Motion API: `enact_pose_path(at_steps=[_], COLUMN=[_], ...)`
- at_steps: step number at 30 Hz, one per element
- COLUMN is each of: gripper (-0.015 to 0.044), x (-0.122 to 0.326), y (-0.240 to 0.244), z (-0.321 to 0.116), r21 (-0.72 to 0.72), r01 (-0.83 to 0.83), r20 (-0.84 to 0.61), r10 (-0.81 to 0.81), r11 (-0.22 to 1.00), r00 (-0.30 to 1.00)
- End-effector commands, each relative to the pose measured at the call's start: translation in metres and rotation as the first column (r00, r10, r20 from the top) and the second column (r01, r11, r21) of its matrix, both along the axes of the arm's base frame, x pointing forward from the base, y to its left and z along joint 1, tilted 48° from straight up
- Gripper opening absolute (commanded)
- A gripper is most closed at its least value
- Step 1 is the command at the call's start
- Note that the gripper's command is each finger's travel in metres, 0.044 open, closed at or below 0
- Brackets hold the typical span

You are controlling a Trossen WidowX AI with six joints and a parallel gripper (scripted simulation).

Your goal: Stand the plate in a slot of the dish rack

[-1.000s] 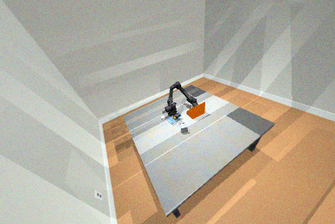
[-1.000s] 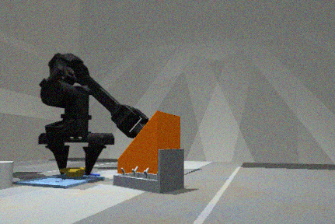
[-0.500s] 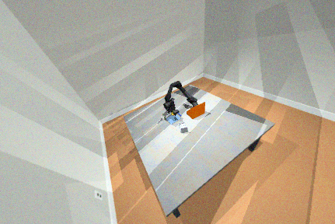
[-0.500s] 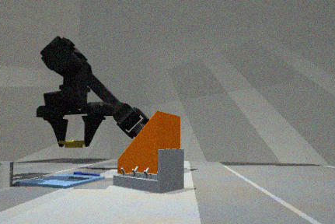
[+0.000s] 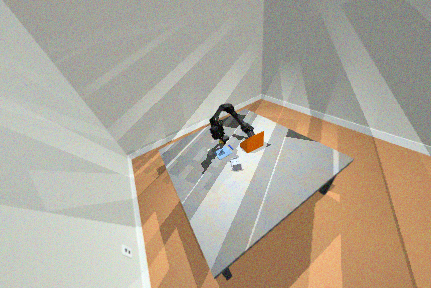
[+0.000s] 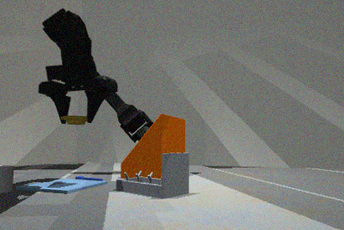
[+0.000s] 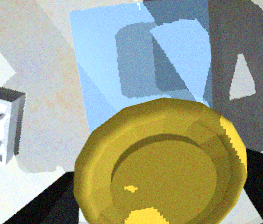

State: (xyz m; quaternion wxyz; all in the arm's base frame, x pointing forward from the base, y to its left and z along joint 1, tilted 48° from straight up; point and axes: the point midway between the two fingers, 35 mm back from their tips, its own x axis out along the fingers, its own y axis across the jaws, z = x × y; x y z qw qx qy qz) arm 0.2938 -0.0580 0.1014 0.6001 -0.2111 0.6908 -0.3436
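The gripper point(image 6: 78, 113) holds the yellow plate point(image 6: 73, 119) flat by its rim, high above the blue mat point(image 6: 61, 185) near the table's point(image 5: 290, 170) far corner. The rack point(image 6: 155, 181) stands well apart below, with open air between them

Plate point(image 7: 160, 171) yellow; mat point(image 7: 142, 63) pale blue; wedge block point(image 6: 157, 145) orange; dish rack point(image 6: 160, 180) grey; arm point(image 6: 73, 52) black.

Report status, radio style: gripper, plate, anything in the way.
Gripper shut on yellow plate. Plate lying flat, high above blue mat. Dish rack slots free; nothing in between.
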Motion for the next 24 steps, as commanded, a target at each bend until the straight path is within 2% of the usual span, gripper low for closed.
enact_pose_path(at_steps=[1, 10, 21, 24], gripper=[0.0000, 0.0000, 0.0000, 0.0000], x=[0.003, 0.006, -0.010, -0.013], y=[0.011, 0.027, 0.097, 0.101], z=[0.009, 0.023, -0.047, -0.052], r21=[0.000, -0.011, -0.039, -0.041], r01=[0.005, 0.013, 0.250, 0.266], r20=[0.008, 0.012, 0.258, 0.274], r10=[-0.005, -0.012, -0.232, -0.245], r11=[1.000, 1.000, 0.967, 0.963], r00=[1.000, 1.000, 0.938, 0.930])
